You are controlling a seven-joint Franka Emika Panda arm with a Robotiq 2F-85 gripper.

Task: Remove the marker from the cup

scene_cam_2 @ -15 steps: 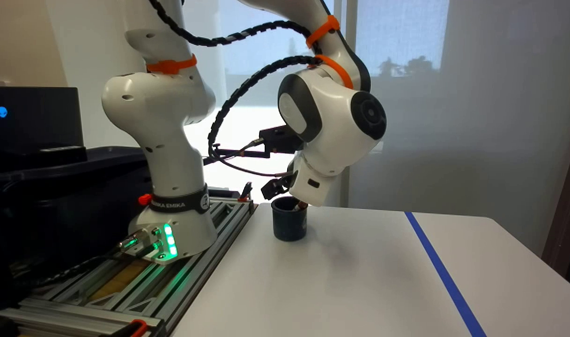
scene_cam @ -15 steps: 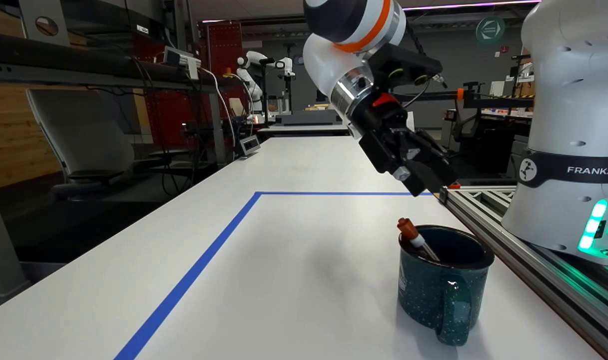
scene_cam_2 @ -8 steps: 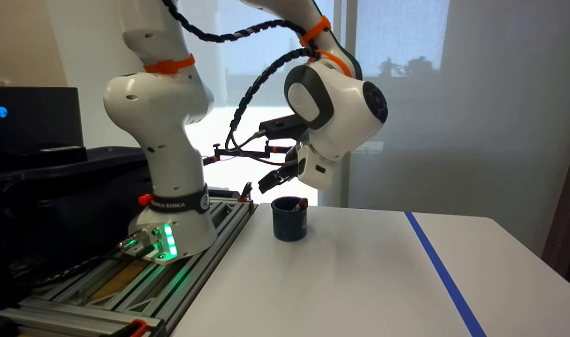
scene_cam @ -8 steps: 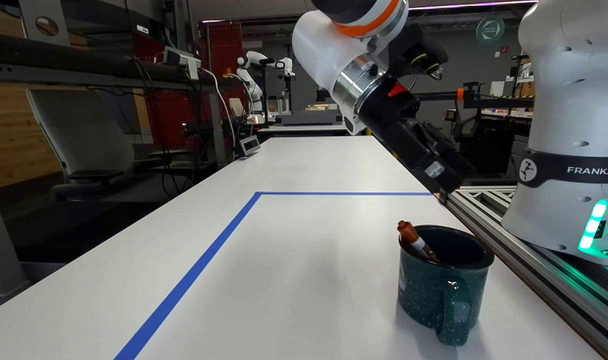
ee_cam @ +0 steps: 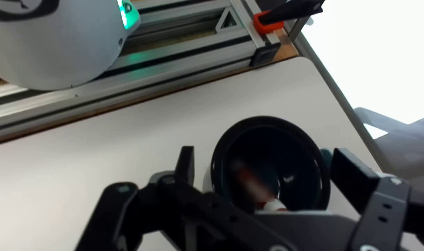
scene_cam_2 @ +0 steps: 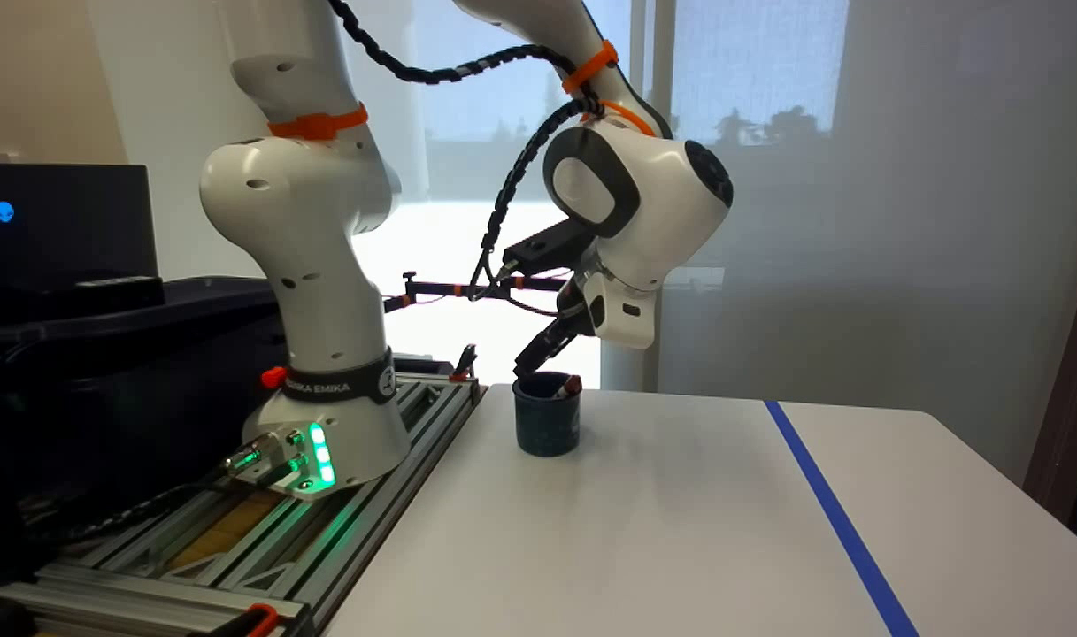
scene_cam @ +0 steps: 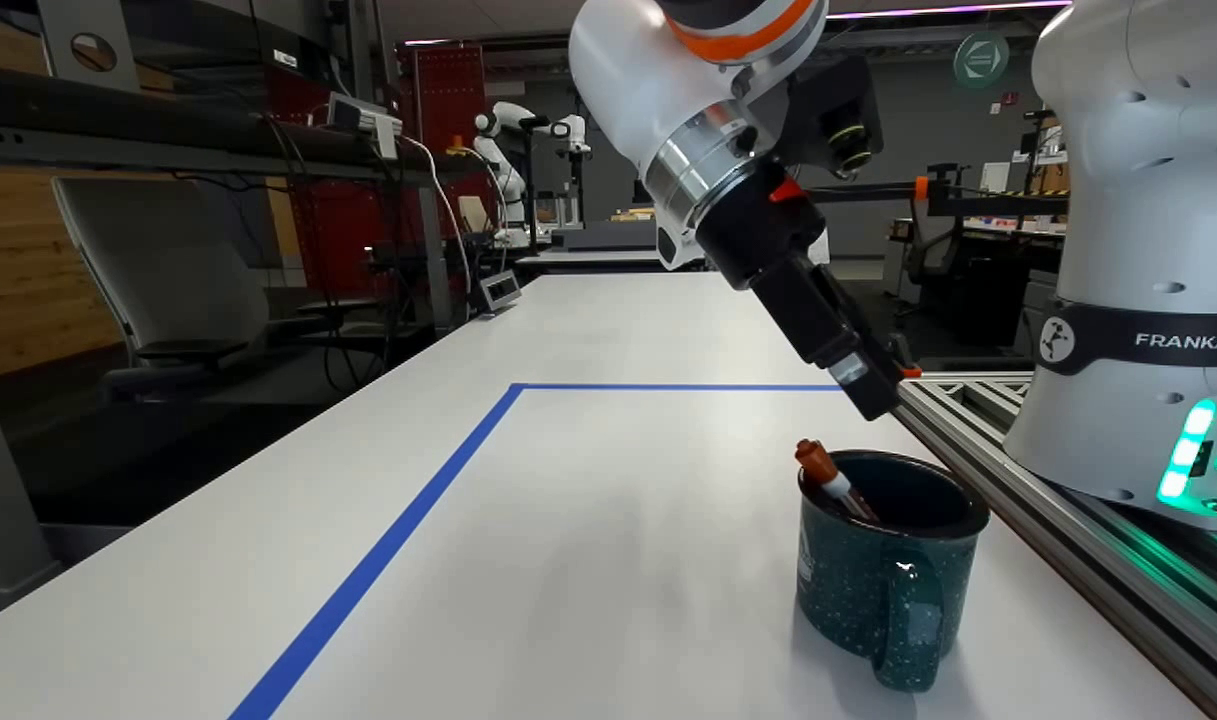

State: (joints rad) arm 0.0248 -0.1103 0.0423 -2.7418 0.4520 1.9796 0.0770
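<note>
Here, a black two-finger gripper [ee_cam: 263,162], spread wide, hangs abv a glossy, white-speckled dark-teal cyl cup [scene_cam: 858,575] w/ slim red-brown-&-white marker [scene_cam: 833,480] tilted inside agst its rim.

Marker [scene_cam: 839,487]: lower end hidden inside the speckled mug [scene_cam: 853,580] in both exterior views; in the wrist view, body blurred, capped end mostly behind the gripper [ee_cam: 264,162]. Franka base [scene_cam: 1098,430]: lettering [scene_cam: 1190,342] cut off at the right edge in an exterior view.

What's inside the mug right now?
A marker, its reddish-brown cap sticking up out of the mug. In the wrist view, the gripper covers most of that cap and part of the mug's opening; anything behind there can't be seen.
</note>
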